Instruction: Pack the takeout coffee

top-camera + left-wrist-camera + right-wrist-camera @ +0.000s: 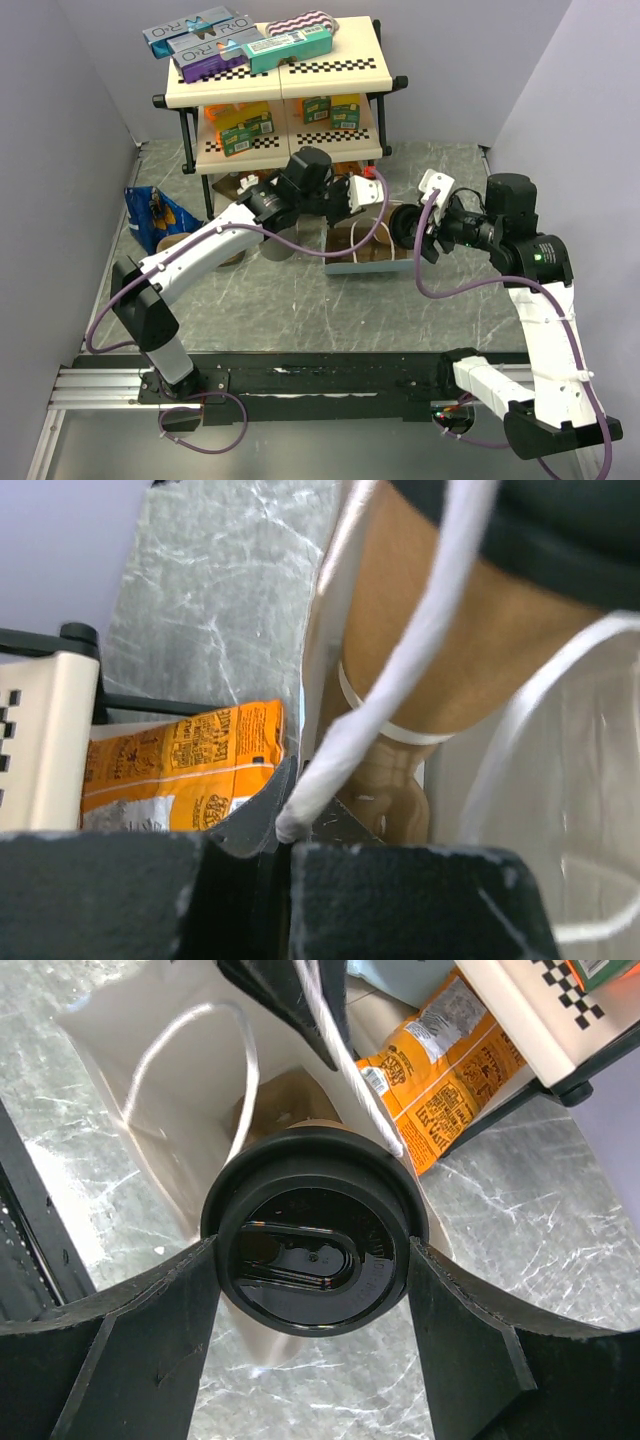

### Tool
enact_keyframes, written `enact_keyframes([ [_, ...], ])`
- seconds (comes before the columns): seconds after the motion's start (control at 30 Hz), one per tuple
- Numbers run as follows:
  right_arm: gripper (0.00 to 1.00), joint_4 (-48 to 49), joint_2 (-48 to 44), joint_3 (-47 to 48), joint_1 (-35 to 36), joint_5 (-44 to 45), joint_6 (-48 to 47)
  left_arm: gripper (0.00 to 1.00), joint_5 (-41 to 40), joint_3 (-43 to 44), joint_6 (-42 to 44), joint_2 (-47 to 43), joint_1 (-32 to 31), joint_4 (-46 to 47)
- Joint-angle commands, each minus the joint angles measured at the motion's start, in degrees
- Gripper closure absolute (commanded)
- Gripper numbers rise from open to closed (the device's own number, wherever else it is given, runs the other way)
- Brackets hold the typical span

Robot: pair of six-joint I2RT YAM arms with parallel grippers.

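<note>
The takeout coffee (405, 222) hangs tipped in my right gripper (412, 228), just right of the open top of a white paper bag (372, 262). In the right wrist view its black lid (315, 1260) fills the gap between my fingers (140, 1340), which are shut on the cup. The bag's mouth (180, 1090) lies beyond it. My left gripper (352, 195) is shut on the bag's white rope handle (400, 680), pinched at the fingertips (285, 832). The tan cup wall (440, 630) shows in the left wrist view over a brown pulp carrier (405, 795) inside the bag.
A two-tier cream shelf (280, 75) with boxes stands behind the bag. An orange snack packet (440, 1070) lies under it, close to the bag. A blue chip bag (155, 215) lies at the left. A purple cable (440, 290) loops over the table on the right.
</note>
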Motion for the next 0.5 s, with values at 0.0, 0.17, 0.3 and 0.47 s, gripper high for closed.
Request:
enact_keyframes([
  [0.0,1.0,1.3,0.1,1.5,0.4,-0.9,0.7,0.99,-1.1,-3.0,2.7,-2.8,0.0,3.3],
  [0.17,1.0,0.8,0.1,1.7,0.4,0.4,1.8,0.99,-1.1,-3.2,2.2,-3.1,0.5,3.6],
  [0.3,1.0,3.1,-0.1,0.9,0.3,1.9,4.4,0.99,-0.9,-3.0,1.7,-3.5,0.7,3.7],
  [0.47,1.0,4.4,1.0,1.4,-0.2,1.3,7.2,0.99,-0.4,-3.0,1.4,-3.8,0.7,3.4],
])
